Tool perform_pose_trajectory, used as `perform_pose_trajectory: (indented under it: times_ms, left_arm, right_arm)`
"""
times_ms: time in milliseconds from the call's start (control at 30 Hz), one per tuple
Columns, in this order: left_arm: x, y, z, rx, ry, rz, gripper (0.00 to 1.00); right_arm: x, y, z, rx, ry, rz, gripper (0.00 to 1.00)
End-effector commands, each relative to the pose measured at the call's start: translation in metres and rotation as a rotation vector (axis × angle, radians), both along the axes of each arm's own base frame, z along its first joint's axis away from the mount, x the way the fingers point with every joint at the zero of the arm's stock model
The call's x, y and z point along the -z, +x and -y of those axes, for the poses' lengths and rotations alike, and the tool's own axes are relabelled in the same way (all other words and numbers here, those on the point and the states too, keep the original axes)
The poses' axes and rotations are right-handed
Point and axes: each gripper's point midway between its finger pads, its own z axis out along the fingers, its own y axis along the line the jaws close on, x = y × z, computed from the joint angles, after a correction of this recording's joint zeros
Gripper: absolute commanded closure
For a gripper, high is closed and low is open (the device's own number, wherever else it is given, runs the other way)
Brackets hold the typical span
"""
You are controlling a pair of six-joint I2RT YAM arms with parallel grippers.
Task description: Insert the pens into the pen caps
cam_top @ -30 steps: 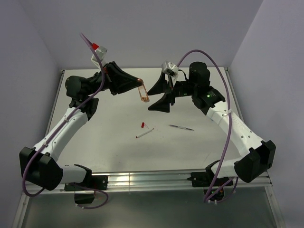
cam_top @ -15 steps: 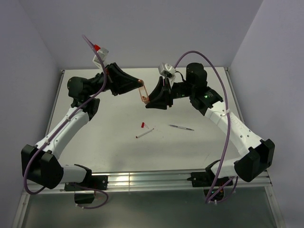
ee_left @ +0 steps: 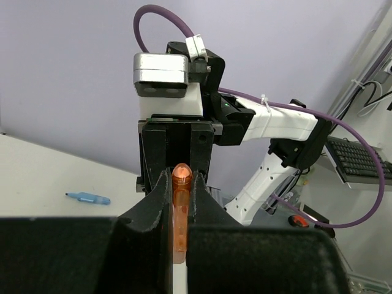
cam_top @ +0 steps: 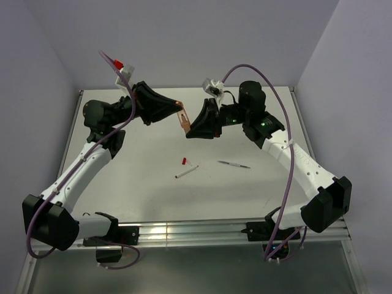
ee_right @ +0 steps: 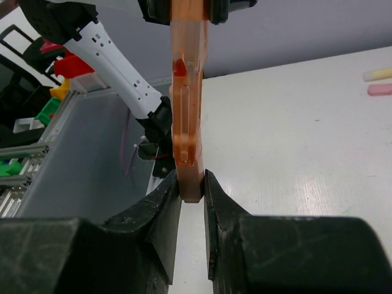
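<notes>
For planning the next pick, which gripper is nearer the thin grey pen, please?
Right: the right gripper hangs beyond and left of the thin grey pen; the left gripper is farther left, holding the orange pen.

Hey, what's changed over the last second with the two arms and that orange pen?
The right gripper moved left to the orange pen and closed on its free end. A second ago it was open and apart from the pen. The left gripper kept its hold on the pen's other end. The red cap, white pen and grey pen on the table stayed put.
</notes>
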Motion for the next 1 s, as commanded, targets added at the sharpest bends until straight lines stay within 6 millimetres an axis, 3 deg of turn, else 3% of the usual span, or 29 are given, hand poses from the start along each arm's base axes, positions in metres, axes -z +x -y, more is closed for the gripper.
perform_pose_trajectory:
  times_ms: [0, 400, 967]
  left_arm:
    - [0.002, -0.008, -0.002, -0.004, 0.02, 0.049, 1.0]
    - [0.027, -0.012, 0.004, 0.012, 0.06, -0.009, 1.0]
    - [0.11, -0.028, 0.023, 0.06, 0.17, -0.202, 1.0]
  right_arm:
    - [-0.019, 0.001, -0.004, -0.008, 0.049, 0.05, 1.0]
    - [-0.032, 0.005, -0.007, -0.013, 0.064, 0.07, 1.0]
    - [-0.068, 0.004, -0.006, -0.019, 0.118, 0.108, 1.0]
